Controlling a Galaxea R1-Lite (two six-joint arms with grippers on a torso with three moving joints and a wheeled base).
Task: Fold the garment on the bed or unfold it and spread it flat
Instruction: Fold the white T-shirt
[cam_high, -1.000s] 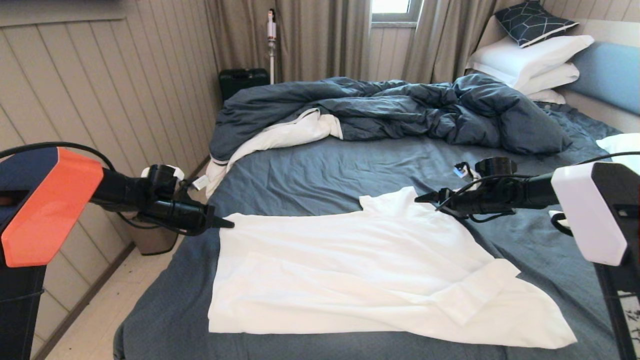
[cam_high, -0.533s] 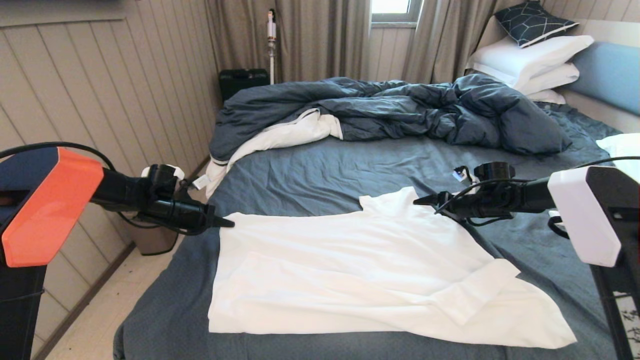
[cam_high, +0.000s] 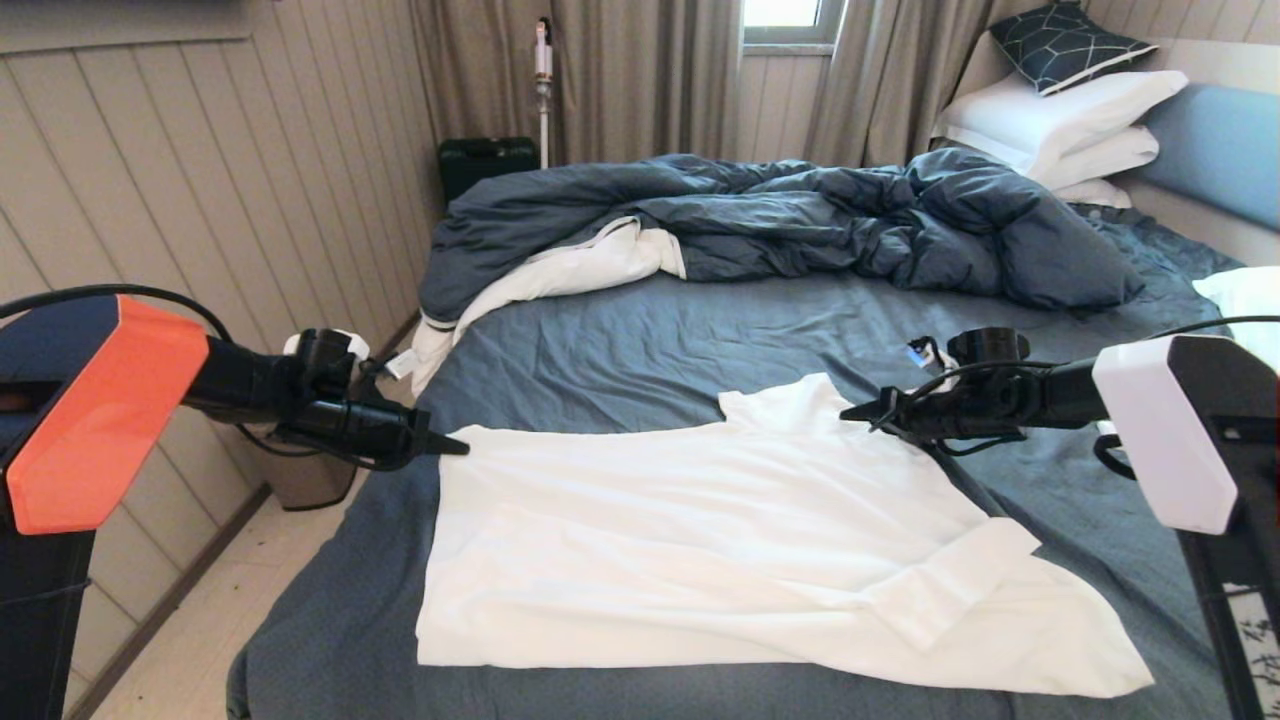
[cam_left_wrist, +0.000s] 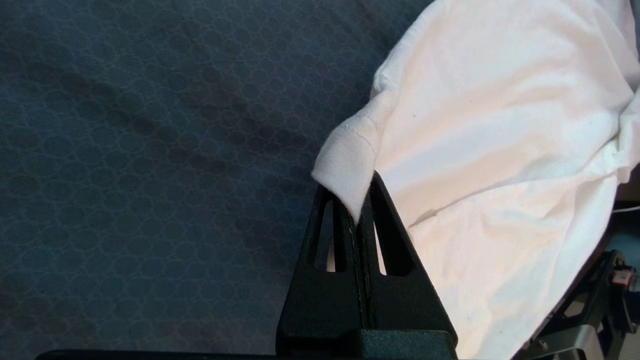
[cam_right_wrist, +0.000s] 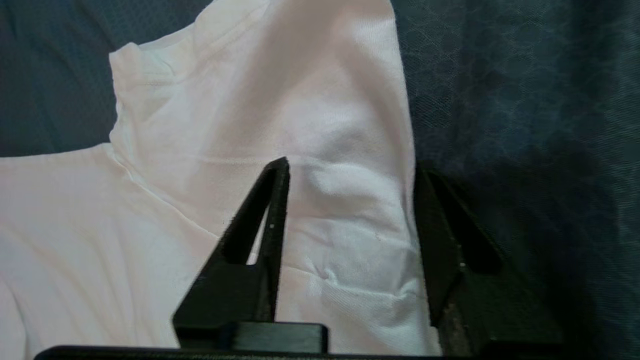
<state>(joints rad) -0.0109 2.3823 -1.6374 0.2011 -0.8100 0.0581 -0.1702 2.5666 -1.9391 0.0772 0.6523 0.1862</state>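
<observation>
Two grippers: left gripper (cam_left_wrist: 361, 192) pinching the garment's (cam_high: 720, 540) corner, right gripper (cam_right_wrist: 350, 172) half-open astride its edge.

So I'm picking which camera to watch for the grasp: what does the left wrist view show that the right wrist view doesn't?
Only the left wrist view: the left gripper, jaws shut on a corner of the garment.

Only the right wrist view: the right gripper, jaws apart astride the garment's edge, one finger over cloth, the other at the edge over the sheet; also a small raised neck piece.

Both: white cloth lying on the bed, with its dark blue patterned sheet.
</observation>
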